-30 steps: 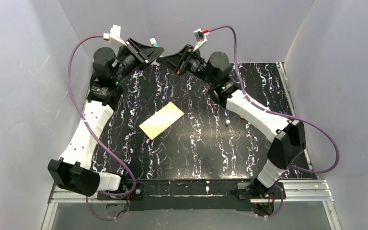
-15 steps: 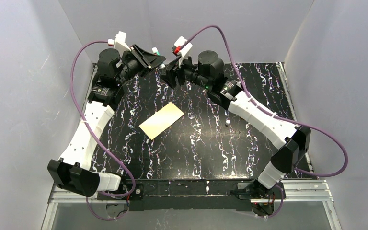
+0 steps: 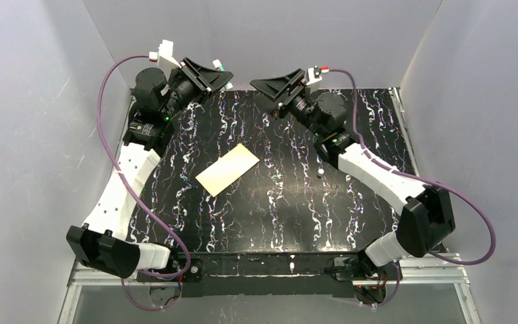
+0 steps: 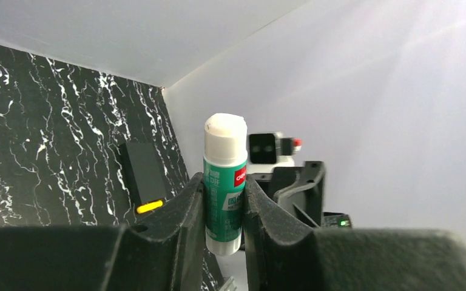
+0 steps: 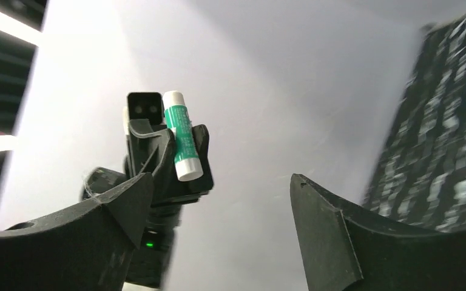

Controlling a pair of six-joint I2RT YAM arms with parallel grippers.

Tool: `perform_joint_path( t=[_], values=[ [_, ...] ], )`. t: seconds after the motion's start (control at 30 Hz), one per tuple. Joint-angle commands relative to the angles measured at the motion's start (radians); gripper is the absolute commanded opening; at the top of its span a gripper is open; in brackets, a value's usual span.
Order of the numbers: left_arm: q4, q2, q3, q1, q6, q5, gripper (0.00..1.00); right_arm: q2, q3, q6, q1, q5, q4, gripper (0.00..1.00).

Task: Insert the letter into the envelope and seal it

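The envelope (image 3: 228, 170), a cream-tan narrow oblong, lies flat and diagonal on the table's left-centre, with neither gripper near it. The letter is not in view. At the back left, raised above the table, my left gripper (image 3: 220, 71) (image 4: 224, 209) is shut on a green-and-white glue stick (image 4: 224, 182) (image 5: 182, 134), held by its lower half. The stick's white top points up in the left wrist view. My right gripper (image 3: 268, 86) (image 5: 218, 188) is raised at the back centre, facing the left one across a gap. It is open wide with nothing between its fingers.
The black marbled table (image 3: 297, 202) is boxed in by white walls on three sides, close behind both grippers. A small white speck (image 3: 320, 173) lies right of centre. The arms' elbows hang over the left and right edges.
My right gripper has opened wide and drawn back to the right, away from the left gripper and the glue stick. The left gripper keeps its hold; the envelope has not moved.
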State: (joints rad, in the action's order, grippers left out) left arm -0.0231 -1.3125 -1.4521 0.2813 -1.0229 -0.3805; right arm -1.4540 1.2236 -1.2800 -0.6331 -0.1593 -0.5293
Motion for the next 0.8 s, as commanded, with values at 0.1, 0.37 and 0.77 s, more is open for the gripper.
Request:
perform_joint_path(
  t=[0.1, 0.37, 0.77],
  values=[
    [-0.061, -0.015, -0.052, 0.000, -0.057, -0.052, 0.00, -0.050, -0.004, -0.470, -0.044, 0.046, -0.313, 0.83],
    [-0.105, -0.016, -0.045, 0.002, -0.083, -0.062, 0.00, -0.110, 0.035, -0.488, -0.061, 0.020, -0.323, 0.65],
    [-0.126, -0.019, -0.032, 0.002, -0.091, -0.075, 0.00, -0.169, 0.121, -0.432, -0.076, -0.003, -0.344, 0.62]
  ],
)
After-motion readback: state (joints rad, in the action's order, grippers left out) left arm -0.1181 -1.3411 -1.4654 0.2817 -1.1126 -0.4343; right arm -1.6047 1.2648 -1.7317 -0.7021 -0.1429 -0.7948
